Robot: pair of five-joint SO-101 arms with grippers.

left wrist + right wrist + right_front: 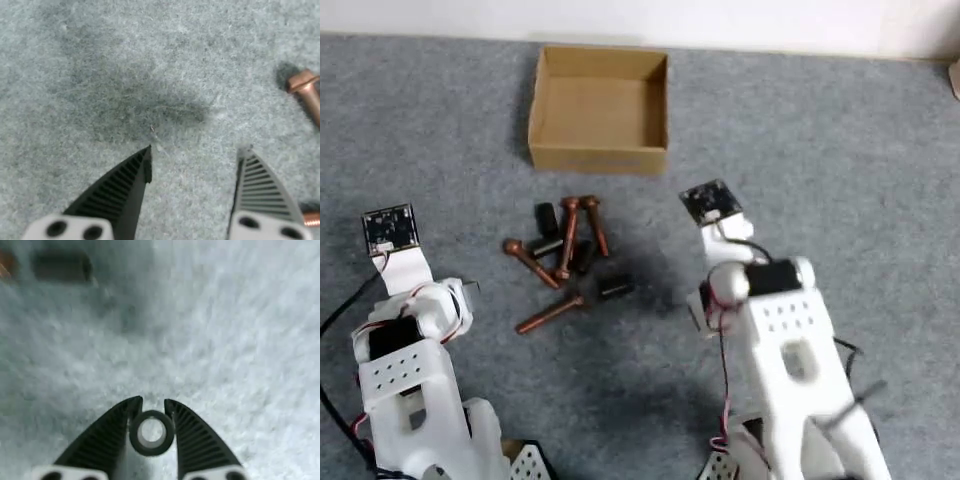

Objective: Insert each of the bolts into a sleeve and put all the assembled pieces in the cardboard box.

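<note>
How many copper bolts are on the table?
4 bolts near the cardboard box: two side by side, one slanting left of them, one nearest the arms. Others may be hidden.

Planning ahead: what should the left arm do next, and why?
Probably move the left gripper over to the bolt beside it and grasp it. Its jaws stand open and empty, while the right gripper holds a sleeve ready for insertion.

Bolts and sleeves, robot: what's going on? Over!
Right pincer shut on one sleeve. Left pincer open, empty. Bolts loose on carpet, cardboard box empty.
</note>
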